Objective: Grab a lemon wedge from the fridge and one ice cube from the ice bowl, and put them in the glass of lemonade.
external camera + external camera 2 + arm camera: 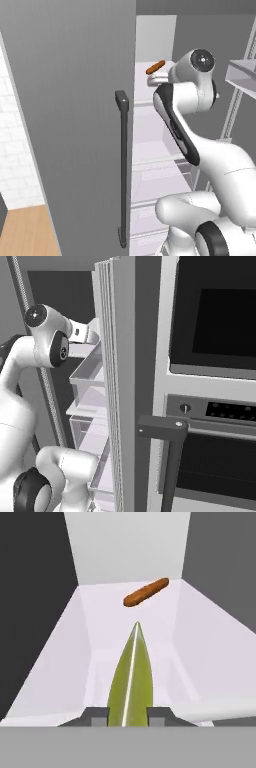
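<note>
Two dark finger tips of the claw point(128, 717) sat close together at the bottom of the hand view with the small yellow-green lemon wedge point(131, 679) pinched between them, pointed end out toward the back of the compartment, so the claw was narrow and holding the wedge. Wedge was inside the tall matte grey fridge point(70, 110), over a white shelf point(70, 662), arm reaching in past the open door. Fetch step looked about done; carrying out to the glass and the ice cube were judged not yet done. Risks: the grip seemed to be on the thin butt end only, so the wedge could pivot or slip if the arm swung fast on the way out. Pulling back at an angle could knock the arm against the door edge or the clear door bins point(90, 368) seen in the right base view. An orange-brown sausage-shaped item point(146, 592) lay further back on the same shelf, well apart from the wedge, not in the way. The long black vertical bar handle point(122, 170) stood on the closed door, left of the arm. A dark built-in oven point(215, 321) stood right of the fridge.
</note>
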You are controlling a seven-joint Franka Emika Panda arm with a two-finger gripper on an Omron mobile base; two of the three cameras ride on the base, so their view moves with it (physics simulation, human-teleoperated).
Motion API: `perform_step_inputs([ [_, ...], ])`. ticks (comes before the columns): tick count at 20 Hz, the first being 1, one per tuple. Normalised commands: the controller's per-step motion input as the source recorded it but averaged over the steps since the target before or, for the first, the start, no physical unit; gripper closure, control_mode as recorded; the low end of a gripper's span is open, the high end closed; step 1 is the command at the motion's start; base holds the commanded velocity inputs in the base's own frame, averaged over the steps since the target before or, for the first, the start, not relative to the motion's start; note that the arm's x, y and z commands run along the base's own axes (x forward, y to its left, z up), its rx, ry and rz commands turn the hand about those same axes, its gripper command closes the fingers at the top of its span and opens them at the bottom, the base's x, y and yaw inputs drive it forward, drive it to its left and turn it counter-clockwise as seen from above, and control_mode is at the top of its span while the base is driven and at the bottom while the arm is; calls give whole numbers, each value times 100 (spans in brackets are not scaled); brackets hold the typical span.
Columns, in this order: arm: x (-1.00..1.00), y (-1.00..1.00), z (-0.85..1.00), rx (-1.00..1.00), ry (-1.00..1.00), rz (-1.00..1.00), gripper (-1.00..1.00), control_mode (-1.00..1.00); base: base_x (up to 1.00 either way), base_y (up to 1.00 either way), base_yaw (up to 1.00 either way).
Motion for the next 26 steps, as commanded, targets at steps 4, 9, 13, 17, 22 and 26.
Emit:
perform_step_inputs([
  [4,-100,15,-67,6,35,0,100,-100,0,0,0],
  [9,-100,-15,-100,3,25,0,100,-100,0,0,0],
  [13,-74,-23,-69,1,0,0,100,-100,0,0,0],
  [17,-50,3,-39,0,11,0,100,-100,0,0,0],
  [22,0,0,0,0,0,0,100,100,-94,17,0],
  [26,0,0,0,0,0,0,100,100,-100,33,0],
])
